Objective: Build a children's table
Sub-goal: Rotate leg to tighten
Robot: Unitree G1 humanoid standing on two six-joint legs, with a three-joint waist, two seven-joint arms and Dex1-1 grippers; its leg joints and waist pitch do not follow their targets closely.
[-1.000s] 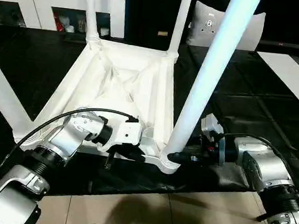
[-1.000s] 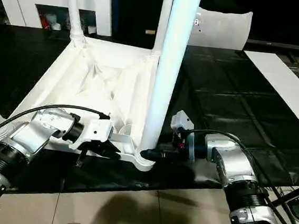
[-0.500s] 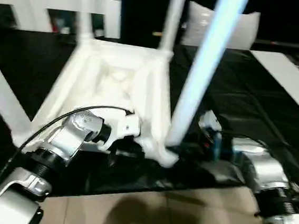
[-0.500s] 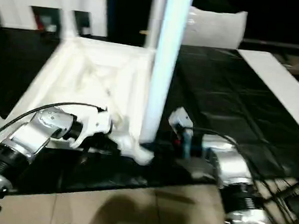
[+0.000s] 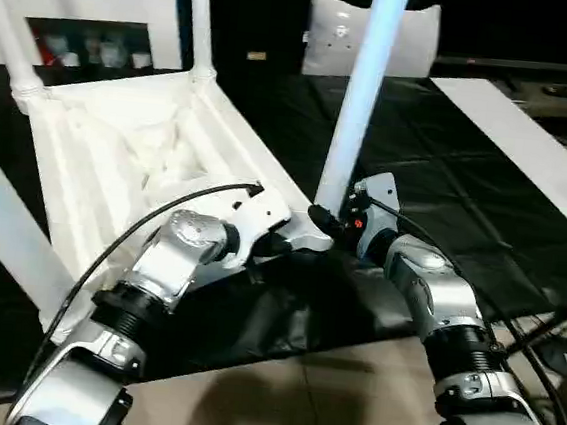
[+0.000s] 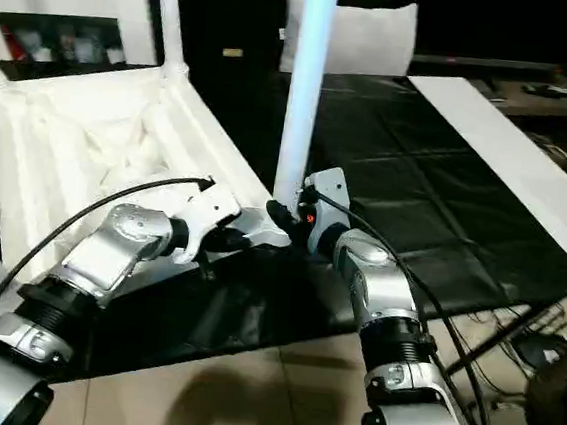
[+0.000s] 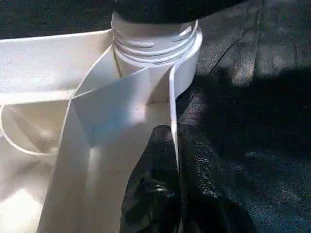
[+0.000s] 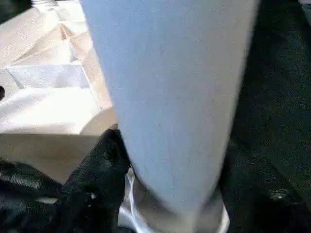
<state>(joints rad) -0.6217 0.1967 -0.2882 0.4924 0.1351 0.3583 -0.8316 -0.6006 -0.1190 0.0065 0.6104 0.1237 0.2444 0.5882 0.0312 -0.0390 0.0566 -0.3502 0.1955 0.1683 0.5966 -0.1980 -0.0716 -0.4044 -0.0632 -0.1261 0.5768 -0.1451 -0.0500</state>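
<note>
Lying upside down, the white children's table (image 5: 119, 146) points legs upward.

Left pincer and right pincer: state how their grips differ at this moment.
The left pincer pinches the thin rim wall of the upturned tabletop, fingers nearly together. The right pincer straddles the base of the near leg, fingers far apart. The left pincer holds a flat edge, the right pincer a round upright post. Both are black, two-fingered and work at the same corner socket.

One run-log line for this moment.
left tool: pinching upturned white plastic tabletop's rim | right tool: around near white round leg's base | other legs: upright
</note>
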